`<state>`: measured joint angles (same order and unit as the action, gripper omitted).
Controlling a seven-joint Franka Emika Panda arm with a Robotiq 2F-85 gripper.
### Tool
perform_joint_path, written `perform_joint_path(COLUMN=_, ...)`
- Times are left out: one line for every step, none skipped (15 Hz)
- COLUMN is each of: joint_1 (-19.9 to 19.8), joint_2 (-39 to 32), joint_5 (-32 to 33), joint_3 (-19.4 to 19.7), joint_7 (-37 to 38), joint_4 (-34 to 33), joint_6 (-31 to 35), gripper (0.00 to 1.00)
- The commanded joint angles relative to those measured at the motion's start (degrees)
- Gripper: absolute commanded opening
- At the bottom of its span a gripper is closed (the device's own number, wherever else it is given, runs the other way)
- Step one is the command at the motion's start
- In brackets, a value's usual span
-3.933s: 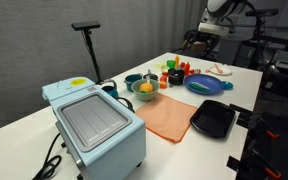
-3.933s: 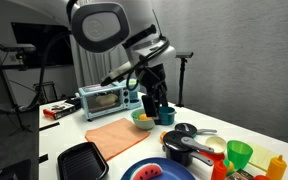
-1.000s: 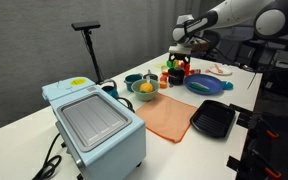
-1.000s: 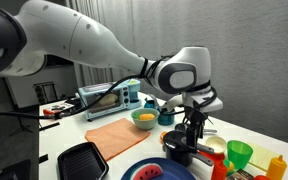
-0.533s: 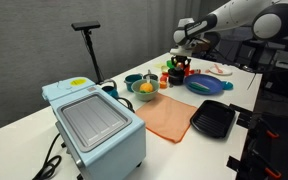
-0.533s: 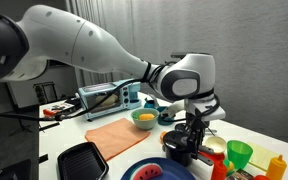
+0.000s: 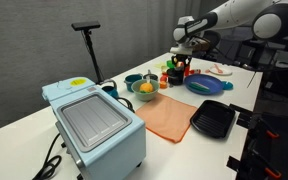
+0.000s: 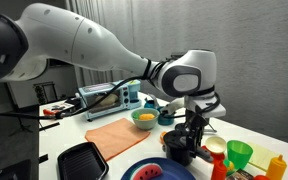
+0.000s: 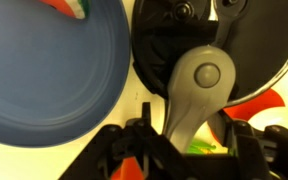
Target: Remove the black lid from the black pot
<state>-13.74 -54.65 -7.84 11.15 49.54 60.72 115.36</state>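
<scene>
The black pot (image 8: pixel 178 151) stands by the blue plate, and my gripper (image 8: pixel 189 138) reaches straight down onto it. From the wrist, the round black lid (image 9: pixel 169 45) fills the top middle of the picture. A grey handle (image 9: pixel 204 78) with a riveted head lies over it and runs down between my fingers. My gripper (image 9: pixel 189 135) has its jaws partly open around that grey piece, not gripping it. In an exterior view my gripper (image 7: pixel 181 62) hangs low over the far cluster of toys.
A blue plate (image 9: pixel 54 80) lies right beside the pot. A black square grill pan (image 7: pixel 212 120), an orange cloth (image 7: pixel 169 115), a pale green bowl (image 8: pixel 144 118) and a pale blue toaster oven (image 7: pixel 94 120) share the table. A green cup (image 8: pixel 240 155) and red bottles crowd the pot's far side.
The jaws have narrowed from wide open to partly open around the grey handle over the lid. The arm has moved down and sideways, and the pot stays where it was.
</scene>
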Motion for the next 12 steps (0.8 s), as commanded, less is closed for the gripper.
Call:
perform_joint_path(joint_1=-0.56, joint_2=-1.16, joint_5=0.3, joint_3=-0.03, joint_7=-0.86, joint_4=-3.63, joint_6=-5.24, gripper=0.95)
perform_joint_path(joint_1=-0.44, joint_2=-0.99, joint_5=0.35, joint_3=-0.01, joint_7=-0.66, joint_4=-3.37, joint_6=-5.39, gripper=0.99)
perform_joint_path(joint_1=-0.5, joint_2=-0.96, joint_5=0.26, joint_3=-0.03, joint_7=-0.71, joint_4=-3.45, joint_6=-5.5, gripper=1.0)
perform_joint_path(joint_1=-0.39, joint_2=-0.9, joint_5=0.4, joint_3=0.07, joint_7=-0.71, joint_4=-3.42, joint_6=-5.26, gripper=1.0)
perform_joint_path(joint_1=-0.21, joint_2=-0.82, joint_5=0.68, joint_3=0.28, joint_7=-0.52, joint_4=-3.39, joint_6=-5.02, gripper=1.0)
perform_joint_path(joint_1=-0.03, joint_2=-0.61, joint_5=1.08, joint_3=0.63, joint_7=-0.29, joint_4=-3.19, joint_6=-4.24, gripper=1.0)
perform_joint_path(joint_1=0.14, joint_2=-0.6, joint_5=1.49, joint_3=0.95, joint_7=0.05, joint_4=-3.2, joint_6=-3.68, gripper=1.0)
perform_joint_path(joint_1=0.14, joint_2=-0.61, joint_5=1.56, joint_3=1.08, joint_7=0.45, joint_4=-3.19, joint_6=-2.65, gripper=1.0)
perform_joint_path(joint_1=0.03, joint_2=-0.56, joint_5=1.03, joint_3=1.05, joint_7=1.29, joint_4=-2.9, joint_6=-0.53, gripper=1.0)
perform_joint_path(joint_1=-0.07, joint_2=-0.53, joint_5=0.66, joint_3=0.99, joint_7=1.67, joint_4=-2.77, joint_6=0.86, gripper=1.0)
perform_joint_path(joint_1=-0.2, joint_2=-0.37, joint_5=0.33, joint_3=0.98, joint_7=2.13, joint_4=-2.34, joint_6=2.78, gripper=1.0)
perform_joint_path(joint_1=-0.24, joint_2=-0.37, joint_5=0.09, joint_3=0.9, joint_7=2.64, joint_4=-2.19, joint_6=4.03, gripper=1.0)
